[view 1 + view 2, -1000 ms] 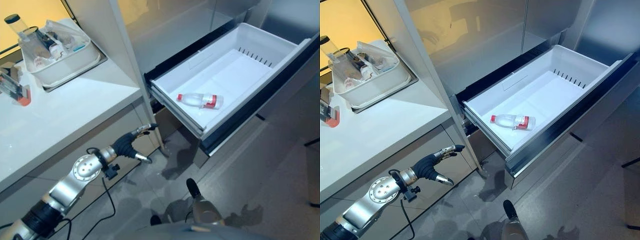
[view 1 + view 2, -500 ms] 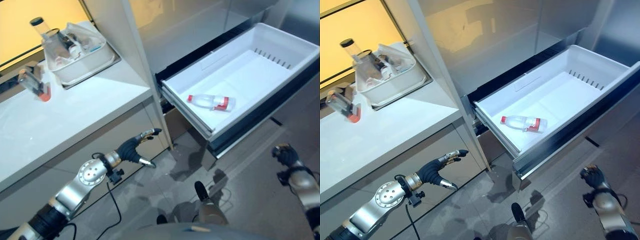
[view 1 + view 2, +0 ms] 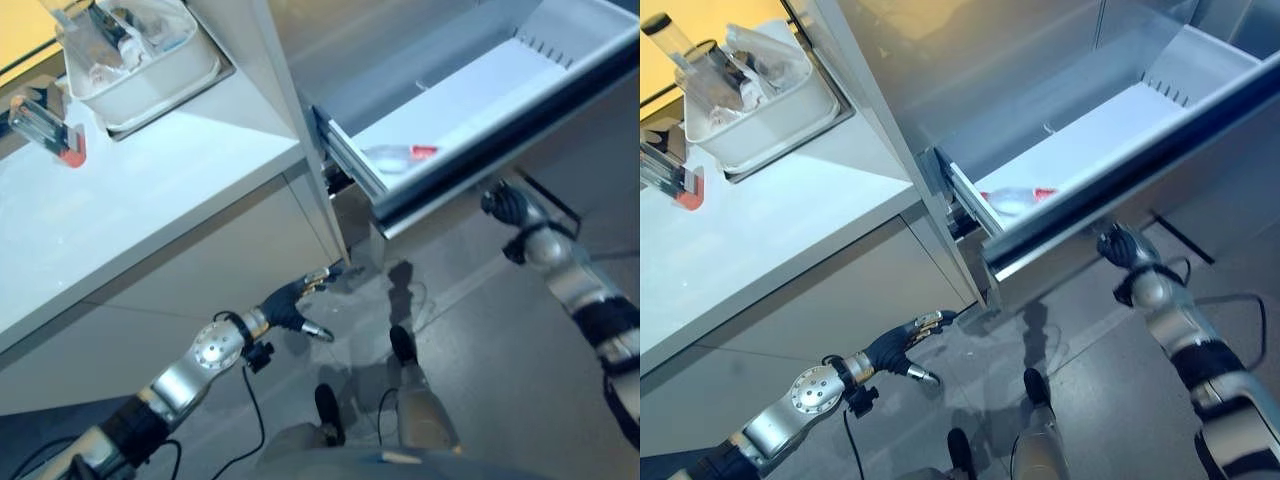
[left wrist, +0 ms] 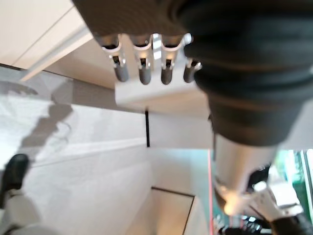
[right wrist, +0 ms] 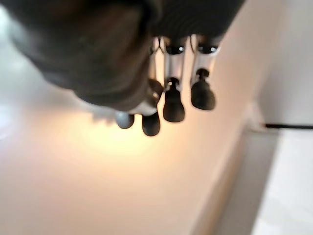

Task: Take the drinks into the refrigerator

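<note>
A clear drink bottle with a red label lies on its side inside the white pulled-out refrigerator drawer. My right hand is up against the outer face of the drawer's dark front panel, fingers relaxed close to a pale surface, holding nothing. My left hand hangs low beside the cabinet under the counter, near the floor, open and empty. The drawer's front edge hides part of the bottle.
A white counter runs along the left, carrying a white tub of clear containers and a small clear bottle with an orange end. A tall pale panel separates counter and refrigerator. Grey floor lies below.
The camera has dropped and tilted, so the whole scene has shifted. My right hand has come from the lower right to the drawer's front. The bottle lies where it was in the drawer.
</note>
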`<state>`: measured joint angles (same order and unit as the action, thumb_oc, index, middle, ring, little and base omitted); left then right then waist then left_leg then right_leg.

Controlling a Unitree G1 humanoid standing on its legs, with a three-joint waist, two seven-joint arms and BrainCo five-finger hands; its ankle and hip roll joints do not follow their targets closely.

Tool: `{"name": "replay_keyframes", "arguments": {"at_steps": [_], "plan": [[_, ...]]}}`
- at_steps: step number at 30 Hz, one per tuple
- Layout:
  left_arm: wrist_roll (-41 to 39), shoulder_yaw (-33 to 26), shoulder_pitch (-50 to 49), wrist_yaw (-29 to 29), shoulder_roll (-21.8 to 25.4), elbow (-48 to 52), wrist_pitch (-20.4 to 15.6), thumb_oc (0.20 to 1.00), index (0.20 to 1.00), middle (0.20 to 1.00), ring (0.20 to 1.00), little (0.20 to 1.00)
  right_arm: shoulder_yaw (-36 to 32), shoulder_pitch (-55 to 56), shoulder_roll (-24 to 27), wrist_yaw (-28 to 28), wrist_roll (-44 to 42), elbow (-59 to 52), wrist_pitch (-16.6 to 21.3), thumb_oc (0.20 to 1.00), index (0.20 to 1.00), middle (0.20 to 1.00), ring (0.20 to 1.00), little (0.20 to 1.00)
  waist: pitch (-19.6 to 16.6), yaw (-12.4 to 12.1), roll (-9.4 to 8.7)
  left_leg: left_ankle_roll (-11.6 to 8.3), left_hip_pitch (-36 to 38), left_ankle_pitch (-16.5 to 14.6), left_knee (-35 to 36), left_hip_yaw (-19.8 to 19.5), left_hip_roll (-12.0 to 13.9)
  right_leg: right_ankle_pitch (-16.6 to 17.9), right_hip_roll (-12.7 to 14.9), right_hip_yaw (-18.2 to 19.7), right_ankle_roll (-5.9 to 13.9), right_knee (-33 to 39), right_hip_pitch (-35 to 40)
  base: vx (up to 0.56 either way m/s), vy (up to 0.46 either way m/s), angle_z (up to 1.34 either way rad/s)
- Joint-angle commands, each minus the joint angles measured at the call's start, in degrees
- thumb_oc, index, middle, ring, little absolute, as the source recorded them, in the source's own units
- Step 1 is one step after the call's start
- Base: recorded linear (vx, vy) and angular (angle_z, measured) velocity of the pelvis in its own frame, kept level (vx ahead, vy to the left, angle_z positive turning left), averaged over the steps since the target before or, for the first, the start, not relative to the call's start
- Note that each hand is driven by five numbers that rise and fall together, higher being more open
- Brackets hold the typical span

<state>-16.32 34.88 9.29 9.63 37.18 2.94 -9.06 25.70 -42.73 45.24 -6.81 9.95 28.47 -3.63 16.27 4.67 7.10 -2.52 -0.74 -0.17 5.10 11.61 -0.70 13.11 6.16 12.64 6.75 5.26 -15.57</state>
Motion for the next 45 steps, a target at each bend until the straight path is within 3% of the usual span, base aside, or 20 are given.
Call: {"name": "replay_keyframes", "arguments": {"at_steps": [1,11,21,22,23,24,28,32,35,38,41,45], "plan": [[3.37,1.46,6.45,-3.22,0.93,2.18,-2.44,1.0,1.0,1.0,1.0,1.0,2.47,-16.96,-4.97,-2.77,1.97,-2.52,2.94,0.2,0.2,0.2,0.2,0.2,1.99,-4.35,-2.32,1.38,-6.71,1.18,-1.9,-5.34,-0.78,-7.0,1.49,-3.85,2.84,-1.12,4.4,-0.03,-0.004,0.13],[6.71,-1.3,7.97,-8.3,-3.95,-0.56,-2.94,1.0,1.0,1.0,1.0,1.0,1.37,-21.67,-9.37,-6.19,5.57,0.09,1.07,0.2,0.2,0.2,0.2,0.2,3.38,-4.97,-1.61,1.21,-7.56,2.04,-1.14,-5.9,-0.87,-6.64,1.62,-4.57,2.9,-1.0,3.69,-0.01,0.007,0.1],[7.22,-2.46,5.69,-9.01,-6.1,-1.84,-2.83,1.0,1.0,1.0,1.0,1.0,-1.51,-16.34,-10.71,-7.45,5.62,-1.12,1.37,0.2,0.2,0.2,0.2,0.2,3.98,-4.94,-0.04,1.22,-7.07,2.07,-0.8,-7.26,-1.36,-7.44,2.23,-5.76,2.5,-1.28,4.76,0.01,0.01,0.04],[7.25,-2.62,5.52,-9.02,-6.31,-1.98,-2.66,1.0,1.0,1.0,1.0,1.0,-2.02,-14.89,-10.86,-7.55,4.99,-1.19,1.45,0.329,0.329,0.329,0.329,0.329,4.02,-4.83,-0.02,1.18,-7.03,2.11,-0.77,-7.39,-1.36,-7.53,2.25,-5.92,2.44,-1.31,4.91,0.0,-0.012,0.05],[7.41,-3.03,5.3,-9.15,-6.43,-2.03,-2.58,1.0,1.0,1.0,1.0,1.0,-2.88,-12.97,-11.02,-7.59,4.03,-1.35,1.49,0.545,0.545,0.545,0.545,0.545,4.07,-4.66,-0.06,1.17,-6.98,2.11,-0.75,-7.61,-1.37,-7.6,2.25,-6.06,2.35,-1.38,5.03,0.0,-0.016,0.1],[7.55,-3.39,4.77,-9.26,-6.6,-2.09,-2.54,1.0,1.0,1.0,1.0,1.0,-4.23,-9.9,-11.57,-7.69,2.75,-1.76,1.69,1.0,1.0,1.0,1.0,1.0,3.97,-4.48,-0.21,1.16,-6.88,2.1,-0.73,-7.9,-1.32,-7.72,2.27,-6.33,2.31,-1.44,5.2,0.0,-0.024,0.19],[7.92,-4.66,3.39,-9.51,-6.93,-2.78,-2.5,1.0,1.0,1.0,1.0,1.0,-7.37,-1.11,-12.93,-8.02,0.96,-3.4,2.58,1.0,1.0,1.0,1.0,1.0,3.55,-4.18,-0.87,1.2,-6.63,2.01,-0.73,-8.28,-1.2,-7.97,2.23,-6.87,2.27,-1.34,5.78,0.0,-0.026,0.14],[6.1,-8.02,-0.99,-8.94,-8.26,-6.28,-2.3,1.0,1.0,1.0,1.0,1.0,-12.03,15.57,-14.79,-6.97,-2.62,0.72,4.67,1.0,1.0,1.0,1.0,1.0,2.5,-3.56,-2.24,1.05,-6.08,1.97,-0.82,-8.9,-0.76,-8.59,1.92,-7.79,2.2,-1.19,6.84,0.01,-0.03,0.08],[4.58,-11.0,-3.92,-8.97,-10.41,-12.29,-1.82,1.0,1.0,1.0,1.0,1.0,-14.95,25.92,-17.26,-5.68,-6.18,8.01,5.84,1.0,1.0,1.0,1.0,1.0,1.26,-2.91,-3.45,0.97,-5.29,1.73,-0.86,-9.19,-0.47,-9.06,1.76,-8.25,2.14,-1.3,7.8,0.03,-0.04,0.08],[3.21,-12.95,-5.41,-8.75,-12.86,-18.64,-0.82,1.0,1.0,1.0,1.0,1.0,-13.92,28.95,-18.2,-4.0,-6.01,15.29,5.83,1.0,1.0,1.0,1.0,1.0,0.22,-2.64,-4.07,0.91,-4.55,1.48,-0.91,-9.5,-0.29,-9.57,1.61,-8.67,1.98,-1.33,8.74,0.04,-0.03,0.09],[0.69,-17.54,-4.67,-11.88,-21.12,-38.49,2.43,1.0,1.0,1.0,1.0,1.0,-15.59,32.63,-23.94,-3.07,-10.84,30.82,5.43,1.0,1.0,1.0,1.0,1.0,-1.91,-2.4,-5.02,0.81,-2.84,1.06,-1.06,-9.81,0.15,-10.31,1.38,-9.3,1.66,-1.56,10.61,0.09,-0.031,0.08],[2.47,-20.97,-1.38,-14.85,-25.4,-56.11,3.25,1.0,1.0,1.0,1.0,1.0,-15.07,34.88,-28.04,-2.06,-11.84,40.81,4.78,1.0,1.0,1.0,1.0,1.0,-4.11,-1.99,-5.73,0.61,-1.19,0.48,-1.02,-10.05,0.61,-11.21,1.08,-9.79,1.33,-1.91,12.27,0.07,-0.019,0.01]]}}
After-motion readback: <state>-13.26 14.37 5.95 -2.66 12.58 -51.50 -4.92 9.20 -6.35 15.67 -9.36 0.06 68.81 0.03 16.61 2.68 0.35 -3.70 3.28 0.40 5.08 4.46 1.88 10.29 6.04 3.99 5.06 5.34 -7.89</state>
